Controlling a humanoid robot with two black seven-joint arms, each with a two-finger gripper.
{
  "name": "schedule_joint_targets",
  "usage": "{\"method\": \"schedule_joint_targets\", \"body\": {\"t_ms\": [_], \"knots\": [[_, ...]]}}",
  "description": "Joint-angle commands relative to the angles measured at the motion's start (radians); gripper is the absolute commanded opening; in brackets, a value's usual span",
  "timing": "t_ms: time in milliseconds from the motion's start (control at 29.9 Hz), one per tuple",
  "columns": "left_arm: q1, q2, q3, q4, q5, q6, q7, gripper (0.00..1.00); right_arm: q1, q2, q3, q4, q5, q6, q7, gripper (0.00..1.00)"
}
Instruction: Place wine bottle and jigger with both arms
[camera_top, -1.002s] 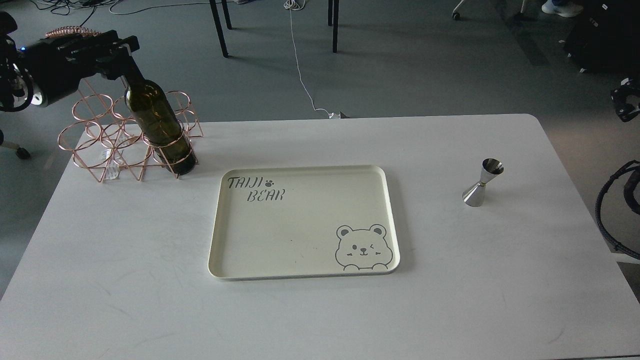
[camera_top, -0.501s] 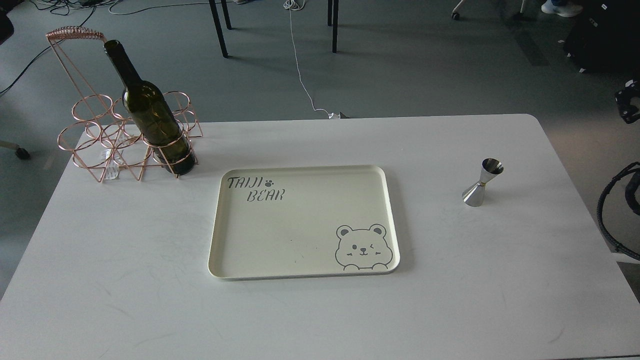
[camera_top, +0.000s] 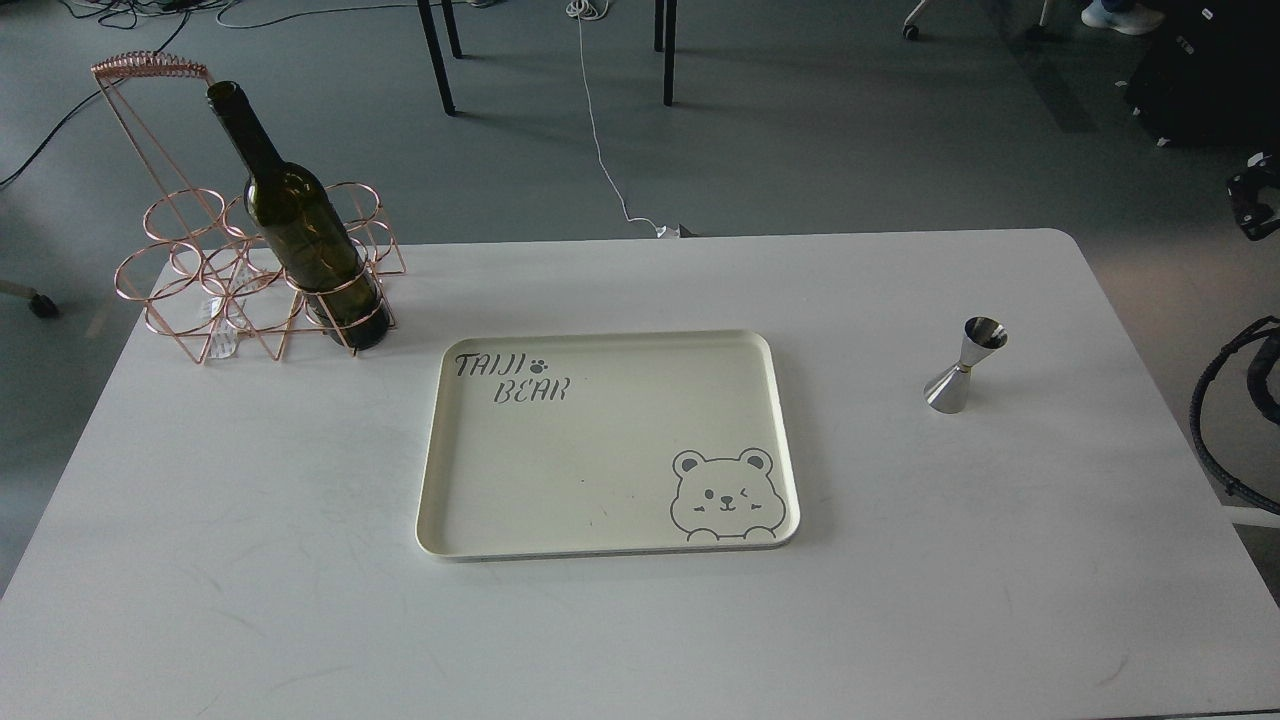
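Neither gripper shows clearly, so I cannot tell their state (a dark part sits at the right edge). Nearest, the tray (camera_top: 608, 440) waits bare; the jigger (camera_top: 966, 365) stands right of it; farthest, the wine bottle (camera_top: 305, 230) leans in the wire rack (camera_top: 200, 290).

A: What does the white rounded bench (camera_top: 300, 560) carry?
B: A copper wire rack (camera_top: 215, 300) far left, a cream bear-printed tray (camera_top: 600, 545) centre, a steel hourglass jigger (camera_top: 966, 366) right.
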Motion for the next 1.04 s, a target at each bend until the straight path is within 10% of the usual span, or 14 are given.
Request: {"method": "schedule_joint_targets", "body": {"t_ms": [0,1002], "knots": [[0.029,-0.091,-0.007,0.112,-0.077,-0.037,-0.004,0.98,-0.008,0.01,0.013,0.002,0.006,0.0,0.004,0.99],[0.256,-0.298,-0.246,0.212,-0.192,-0.037,-0.006,0.99,-0.14,0.056,0.015,0.017,0.095,0.0,-0.098,0.99]]}}
